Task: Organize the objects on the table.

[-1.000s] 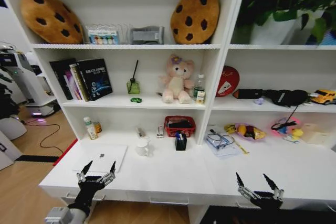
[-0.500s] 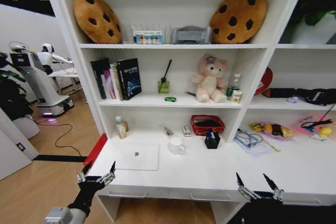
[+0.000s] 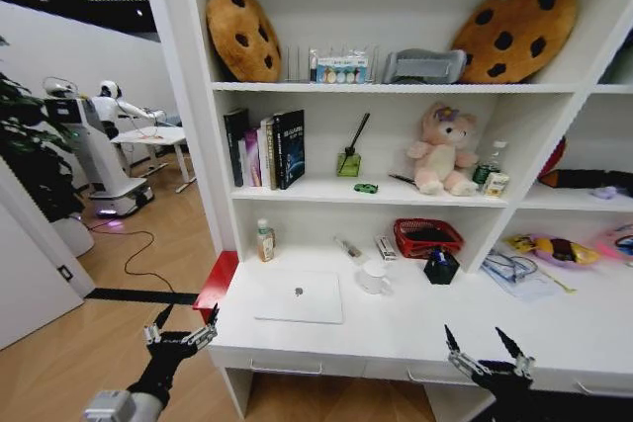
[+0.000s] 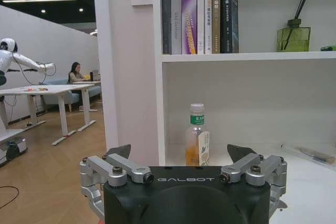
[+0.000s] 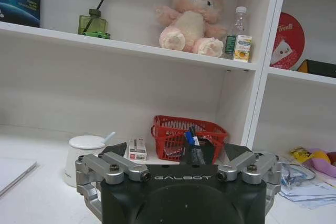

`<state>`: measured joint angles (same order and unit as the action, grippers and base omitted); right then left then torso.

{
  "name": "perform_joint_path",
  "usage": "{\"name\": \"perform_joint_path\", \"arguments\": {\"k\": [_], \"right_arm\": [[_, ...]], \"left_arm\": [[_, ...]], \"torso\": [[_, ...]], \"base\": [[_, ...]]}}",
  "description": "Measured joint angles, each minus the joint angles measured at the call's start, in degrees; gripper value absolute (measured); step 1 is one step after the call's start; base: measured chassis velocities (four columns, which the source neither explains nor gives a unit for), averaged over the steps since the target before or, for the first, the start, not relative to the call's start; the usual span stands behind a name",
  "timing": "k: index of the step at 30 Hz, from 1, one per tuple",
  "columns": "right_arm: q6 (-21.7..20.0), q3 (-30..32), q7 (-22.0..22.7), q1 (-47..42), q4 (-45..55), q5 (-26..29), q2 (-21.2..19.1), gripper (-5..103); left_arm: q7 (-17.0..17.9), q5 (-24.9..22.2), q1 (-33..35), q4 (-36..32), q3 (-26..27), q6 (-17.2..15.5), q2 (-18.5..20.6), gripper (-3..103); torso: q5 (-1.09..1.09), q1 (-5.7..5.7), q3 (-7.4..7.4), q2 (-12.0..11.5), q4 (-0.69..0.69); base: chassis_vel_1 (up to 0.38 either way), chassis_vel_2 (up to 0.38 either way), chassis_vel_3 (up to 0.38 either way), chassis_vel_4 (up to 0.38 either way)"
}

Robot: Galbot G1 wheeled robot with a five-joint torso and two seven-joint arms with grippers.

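A slim silver laptop (image 3: 298, 296) lies closed on the left part of the long white table (image 3: 415, 331). A tiny green toy car (image 3: 366, 188) (image 5: 95, 34) sits on the shelf above, beside a reed diffuser. A dark pen (image 3: 347, 247) (image 4: 314, 154) lies on the same shelf, beside the pink bear. A blue pen (image 5: 190, 138) stands in a black holder (image 3: 440, 267). My left gripper (image 3: 181, 324) (image 4: 181, 153) hangs open just off the table's front left corner. My right gripper (image 3: 485, 347) (image 5: 178, 150) is open over the front edge, right of the middle. Both hold nothing.
On the desk stand a white mug (image 3: 374, 277), a red basket (image 3: 427, 237) and a juice bottle (image 3: 265, 241). Papers (image 3: 519, 274) lie to the right. Shelves above carry books, a pink bear and cookie cushions. Another robot (image 3: 89, 145) and a floor cable (image 3: 134, 259) are on the left.
The whole picture has slid to the right, so the camera has swung or driven leftward. More of the room on the left shows. Both grippers keep their pose, still open.
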<state>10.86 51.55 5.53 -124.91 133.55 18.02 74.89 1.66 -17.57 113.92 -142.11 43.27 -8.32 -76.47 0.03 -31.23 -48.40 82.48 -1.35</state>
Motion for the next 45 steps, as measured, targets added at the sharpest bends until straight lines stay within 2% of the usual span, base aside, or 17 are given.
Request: {"name": "perform_joint_path", "arguments": {"k": [45], "right_arm": [[0.0, 0.0, 0.0, 0.0, 0.0, 0.0, 0.0, 100]], "left_arm": [[0.0, 0.0, 0.0, 0.0, 0.0, 0.0, 0.0, 100]], "torso": [[-0.03, 0.01, 0.01, 0.0, 0.0]], "base": [[-0.026, -0.022, 0.009, 0.011]]}}
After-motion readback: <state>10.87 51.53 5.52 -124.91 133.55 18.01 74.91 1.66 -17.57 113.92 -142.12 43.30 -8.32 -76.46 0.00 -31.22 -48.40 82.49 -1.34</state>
